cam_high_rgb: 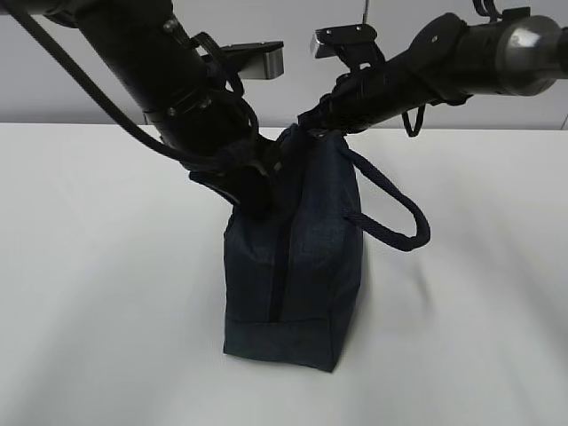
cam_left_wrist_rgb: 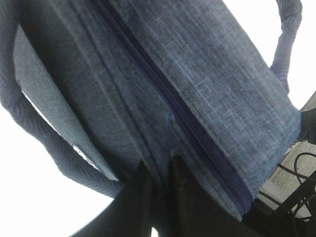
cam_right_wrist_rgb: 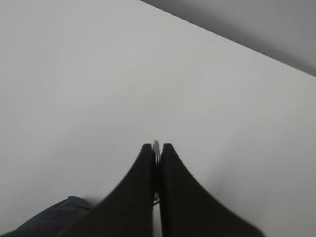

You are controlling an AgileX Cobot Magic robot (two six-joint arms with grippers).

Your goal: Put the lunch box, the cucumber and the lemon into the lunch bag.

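Observation:
The dark navy lunch bag [cam_high_rgb: 293,266] stands on its end on the white table, zipper side toward the camera. My left gripper [cam_high_rgb: 257,188] is shut on a fold of its fabric beside the zipper [cam_left_wrist_rgb: 187,123]; the pinch shows in the left wrist view [cam_left_wrist_rgb: 160,167]. At the bag's upper end, my right gripper [cam_high_rgb: 308,118] is shut on the silver ring pull [cam_right_wrist_rgb: 156,143], which shows as a thin sliver between the fingertips [cam_right_wrist_rgb: 148,153]. The zipper looks closed along its visible length. The lunch box, the cucumber and the lemon are out of view.
One loop handle [cam_high_rgb: 395,222] hangs out to the bag's right, another [cam_left_wrist_rgb: 34,128] droops on the left side in the left wrist view. White table [cam_high_rgb: 98,293] surrounds the bag. A grey wall [cam_high_rgb: 53,80] runs behind.

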